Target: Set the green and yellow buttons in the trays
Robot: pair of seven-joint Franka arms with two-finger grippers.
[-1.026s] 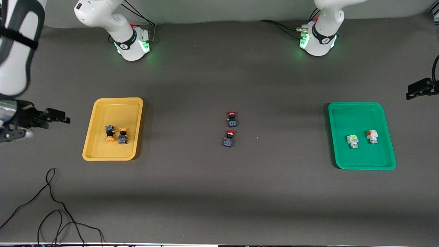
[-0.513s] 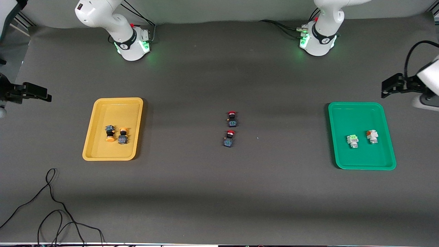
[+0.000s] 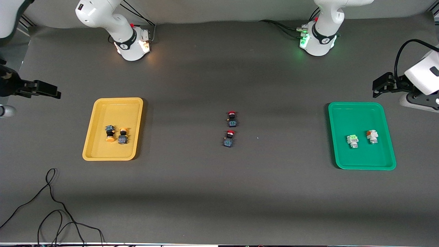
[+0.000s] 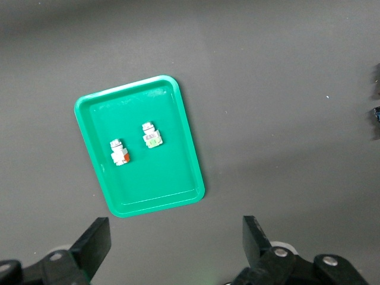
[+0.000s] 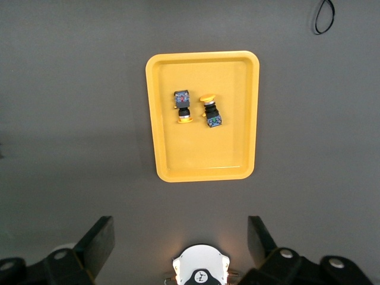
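The yellow tray holds two orange-yellow capped buttons lying side by side, one and the other. The green tray holds the green-topped button and the orange-marked button. My left gripper is open and empty, high up beside the green tray. My right gripper is open and empty, high up beside the yellow tray. Both hands show only at the edges of the front view.
Two red-capped dark buttons, one and the other, lie on the mat midway between the trays. A black cable loops near the front edge at the right arm's end. The right arm's base shows between its fingers.
The right hand rose from beside the yellow tray to a higher spot. The left hand came farther into view near the green tray. The right base light went from green to white.
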